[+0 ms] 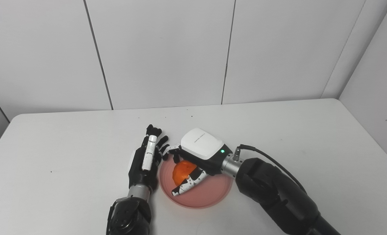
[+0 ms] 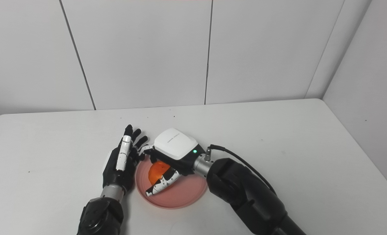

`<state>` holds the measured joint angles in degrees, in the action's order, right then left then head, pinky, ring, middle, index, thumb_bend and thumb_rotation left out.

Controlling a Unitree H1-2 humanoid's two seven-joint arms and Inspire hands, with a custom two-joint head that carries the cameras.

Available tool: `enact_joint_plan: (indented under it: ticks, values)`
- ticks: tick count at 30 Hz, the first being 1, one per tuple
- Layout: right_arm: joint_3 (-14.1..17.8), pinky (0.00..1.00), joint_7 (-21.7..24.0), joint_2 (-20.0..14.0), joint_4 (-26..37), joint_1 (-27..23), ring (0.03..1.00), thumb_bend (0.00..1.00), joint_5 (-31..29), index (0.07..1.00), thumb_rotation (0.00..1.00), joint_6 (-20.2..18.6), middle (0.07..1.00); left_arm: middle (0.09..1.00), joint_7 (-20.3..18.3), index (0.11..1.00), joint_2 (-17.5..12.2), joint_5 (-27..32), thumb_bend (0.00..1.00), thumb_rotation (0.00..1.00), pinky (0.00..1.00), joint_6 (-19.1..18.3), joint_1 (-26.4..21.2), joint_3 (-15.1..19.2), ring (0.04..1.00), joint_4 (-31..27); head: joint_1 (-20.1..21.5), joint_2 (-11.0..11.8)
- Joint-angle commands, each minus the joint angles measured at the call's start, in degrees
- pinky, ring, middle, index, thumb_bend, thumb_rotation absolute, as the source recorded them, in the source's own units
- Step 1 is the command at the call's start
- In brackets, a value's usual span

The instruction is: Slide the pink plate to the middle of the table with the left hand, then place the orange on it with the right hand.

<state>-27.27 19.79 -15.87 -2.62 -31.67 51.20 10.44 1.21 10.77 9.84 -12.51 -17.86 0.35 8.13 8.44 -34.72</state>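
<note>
Fingers of the right hand curl around the orange, gripping it from above and from the near side, with the white back of the hand covering the fruit's far right part. The orange sits over the left part of the pink plate; whether it rests on the plate's surface or is held just above it cannot be told. The plate lies on the white table, toward the near edge and roughly midway between left and right. Just beside the plate's left rim stands the left hand, set on edge with its fingers straight, lightly fanned and pointing to the far side, holding nothing; its palm faces the plate and seems to touch the rim.
</note>
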Motion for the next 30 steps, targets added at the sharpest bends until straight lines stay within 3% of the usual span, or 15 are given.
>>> enact_joint_plan:
  ticks: [1, 17, 23, 27, 30]
  values:
    - [1.42, 0.45, -0.18, -0.4, 2.19, -3.12, 0.552, 0.81, -0.05, 0.706, 0.71, -1.22, 0.633, 0.977, -0.01, 1.0, 0.22, 0.09, 0.76, 0.77, 0.89, -1.2, -0.74, -0.01, 0.927, 0.07, -0.01, 0.1]
    - [3.87, 0.48, -1.95, -0.46, 1.86, -3.83, 0.584, 0.84, -2.24, 0.716, 0.87, 0.21, 0.662, 0.98, -1.02, 1.0, 0.02, 0.11, 0.78, 0.78, 0.88, -0.4, -0.44, -0.02, 0.985, 0.32, 0.07, -0.03]
    - [6.04, 0.5, -2.27, -0.27, 3.55, -4.86, 0.62, 0.81, -3.59, 0.719, 0.92, -0.28, 0.699, 0.986, -1.32, 1.0, -0.1, 0.44, 0.76, 0.78, 0.94, -0.53, -0.6, 0.32, 0.996, 0.41, -0.04, -0.23]
    - [10.8, 0.5, -3.45, 1.2, 2.83, -4.31, 0.628, 0.8, -8.18, 0.729, 0.96, -3.51, 0.704, 1.0, -0.3, 1.0, -0.66, -1.55, 0.78, 0.79, 0.97, 1.93, -1.21, 0.19, 1.0, 1.6, -0.45, -0.5]
    - [15.41, 0.64, -2.03, 4.06, 1.29, -3.45, 0.737, 0.84, -15.92, 0.763, 1.0, -8.76, 0.77, 1.0, 0.7, 1.0, -1.02, -3.29, 0.79, 0.81, 0.99, 3.39, -1.81, 0.22, 0.999, 2.46, -0.3, -0.42]
